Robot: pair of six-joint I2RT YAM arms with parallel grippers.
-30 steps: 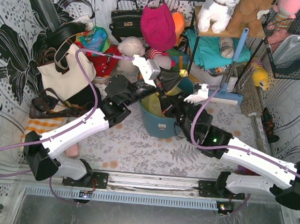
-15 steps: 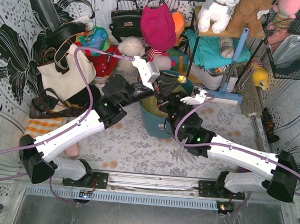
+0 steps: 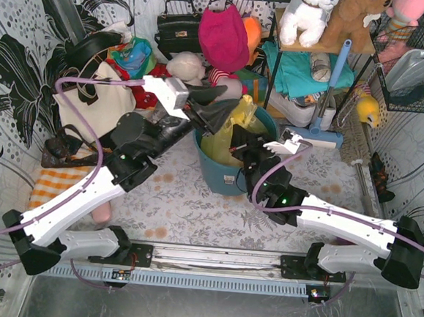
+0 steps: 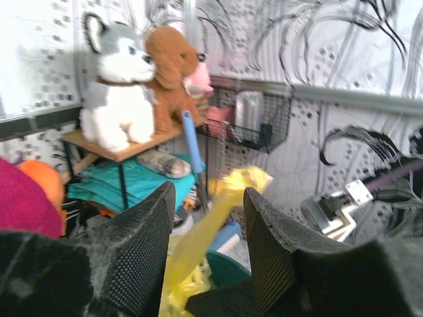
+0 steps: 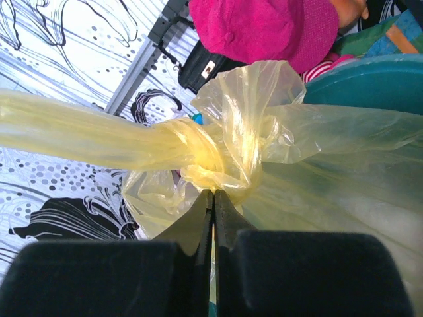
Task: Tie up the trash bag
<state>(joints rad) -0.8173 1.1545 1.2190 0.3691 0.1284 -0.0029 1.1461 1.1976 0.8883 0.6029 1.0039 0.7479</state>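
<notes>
The trash bag [image 3: 233, 127] is thin yellow plastic standing in a round teal bin [image 3: 225, 176]. In the right wrist view its neck is wound into a knot [image 5: 213, 153], and a twisted strand [image 5: 79, 140] runs off to the left. My right gripper [image 5: 213, 193] is shut on the plastic just under that knot; it reaches in from the bin's right side [image 3: 242, 149]. My left gripper [image 4: 206, 193] is open at the bin's upper left [image 3: 222, 105]. The bag's yellow tail [image 4: 198, 234] passes loosely between its fingers [image 4: 142, 247].
Handbags and a white tote [image 3: 91, 108] crowd the back left. A magenta hat [image 3: 223, 34] hangs behind the bin. A shelf with plush toys [image 3: 311, 16], a blue-handled broom [image 3: 335, 74] and a wire basket [image 3: 417, 68] stand at the back right.
My left gripper has opened and let go of the bag's tail, and the left arm has drawn back to the left. The right gripper stays shut by the knot.
</notes>
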